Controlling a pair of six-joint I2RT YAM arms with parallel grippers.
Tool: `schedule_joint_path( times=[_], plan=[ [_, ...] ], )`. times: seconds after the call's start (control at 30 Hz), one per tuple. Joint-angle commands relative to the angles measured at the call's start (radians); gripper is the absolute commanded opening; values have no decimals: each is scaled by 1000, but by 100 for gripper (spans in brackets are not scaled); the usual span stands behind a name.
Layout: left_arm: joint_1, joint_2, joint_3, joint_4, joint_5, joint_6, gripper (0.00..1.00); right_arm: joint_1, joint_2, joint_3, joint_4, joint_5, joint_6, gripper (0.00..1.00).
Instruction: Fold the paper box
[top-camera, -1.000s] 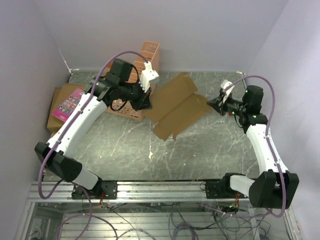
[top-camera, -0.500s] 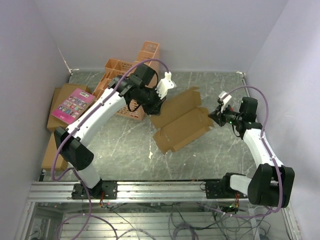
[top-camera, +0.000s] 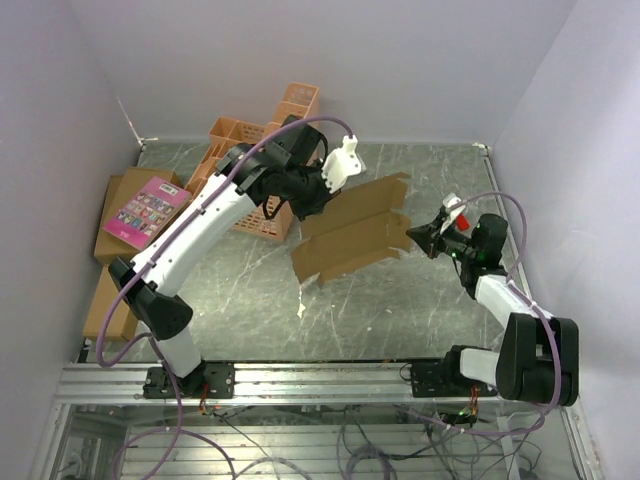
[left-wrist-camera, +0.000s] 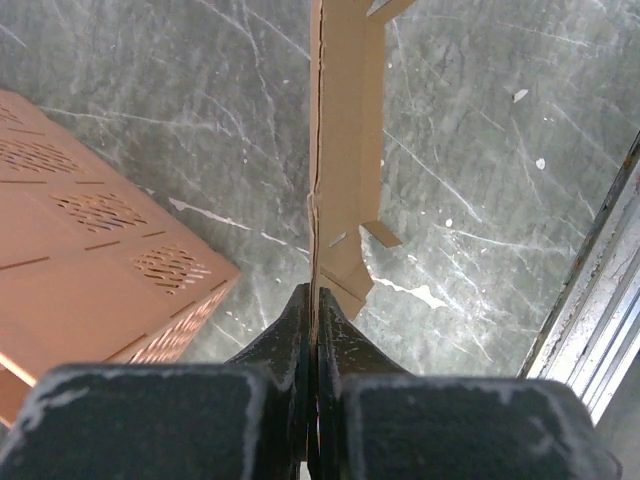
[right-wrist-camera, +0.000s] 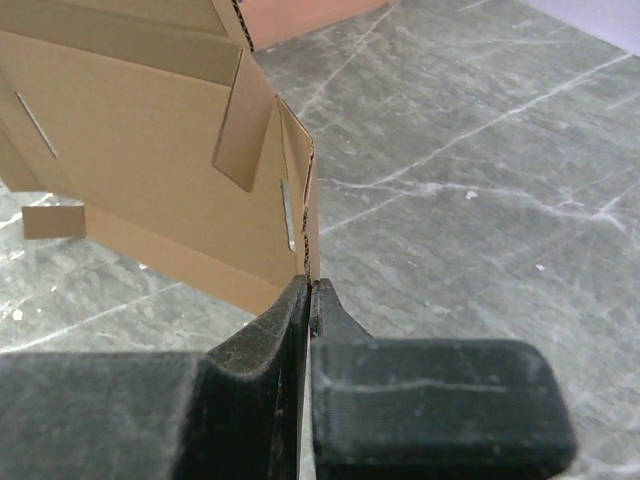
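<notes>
Paper box (top-camera: 350, 232): unfolded sheet; long axis ran left-right; left end effector (top-camera: 312, 205) and right end effector (top-camera: 413, 238) each clamped tight on opposite edges.

Plain brown paper box (top-camera: 350, 232), orange crate (top-camera: 228, 140), grey-veined table (top-camera: 400, 315).

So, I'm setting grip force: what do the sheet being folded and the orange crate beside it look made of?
The paper box: thin cardboard, matte brown, unprinted, with die-cut slots and creases; probably corrugated. The orange crate: smooth panels with slotted holes, likely moulded plastic, though that isn't certain.
</notes>
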Motion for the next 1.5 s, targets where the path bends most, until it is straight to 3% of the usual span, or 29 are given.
schedule_joint_path(
  times=[0.0, 0.27, 0.53, 0.77, 0.83, 0.97, 1.17, 1.3, 1.47],
  plan=[
    [-45, 14, 20, -20, -59, 23, 7, 40, 53, -69, 322, 20, 138, 0],
    [-119, -5, -158, 70, -37, -20, 7, 49, 52, -109, 256, 7, 69, 0],
    [-121, -28, -194, 96, 39, -58, 7, 38, 12, -89, 86, -19, -115, 0],
    [-121, -55, -223, 124, 71, -44, 7, -10, -7, -111, 114, -44, -106, 0],
    [-120, -56, -210, 119, 43, -28, 7, -13, -19, -127, 168, -42, -96, 0],
    [-115, -61, -152, 126, -70, 26, 7, 38, -19, -205, 475, -8, -22, 0],
    [-106, -95, -113, 158, -204, 116, 7, 137, 134, -166, 752, 160, 67, 0],
    [-102, -119, -127, 173, -207, 148, 7, 167, 279, -126, 924, 231, 183, 0],
    [-111, -122, -217, 187, -187, 137, 7, 179, 398, -160, 1082, 182, 201, 0]
  ],
)
